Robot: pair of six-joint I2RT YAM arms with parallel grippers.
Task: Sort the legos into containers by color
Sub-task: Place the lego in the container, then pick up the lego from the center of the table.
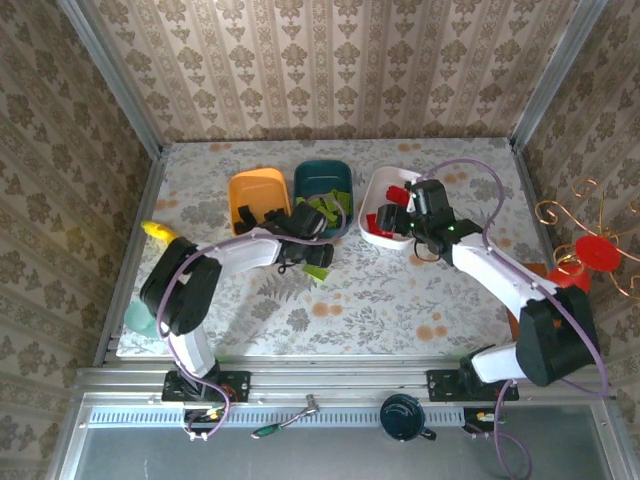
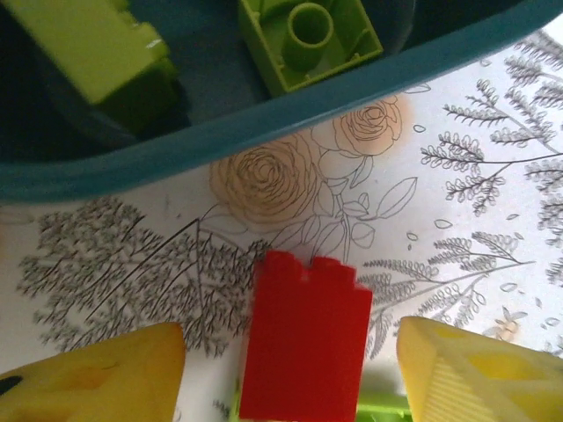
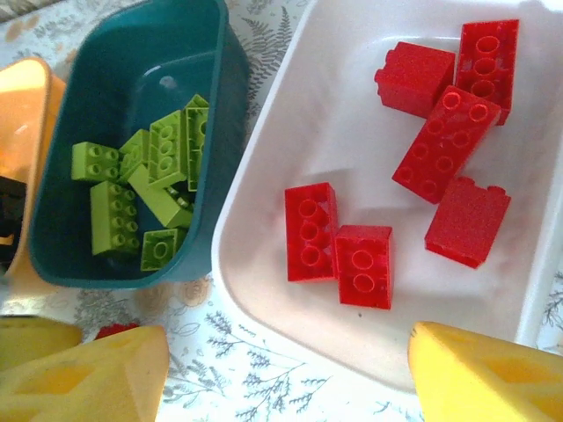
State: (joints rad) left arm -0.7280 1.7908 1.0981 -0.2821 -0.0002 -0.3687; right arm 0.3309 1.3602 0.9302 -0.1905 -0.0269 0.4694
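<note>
Left wrist view: your left gripper [image 2: 292,365] points down at the table [image 2: 475,202] near its middle. Its fingers are parted around a red brick [image 2: 303,338] without touching it, just beside the teal tub [image 2: 264,123]. Your right gripper [image 3: 286,369] hangs wide and empty over the white tub [image 3: 255,185], which holds six red legos [image 3: 362,264].

Red bricks [image 3: 362,264] in white tub [image 3: 290,114], lime bricks [image 3: 132,207] in teal tub [image 3: 132,70], one red brick [image 2: 303,338] on table [image 2: 457,220] beside it

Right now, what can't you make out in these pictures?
Left wrist view: red brick, lower end cut off by the bottom edge.
Right wrist view: most of the orange tub, cut off by the left edge.
Top view: white tub, bricks partly under the right arm.
</note>
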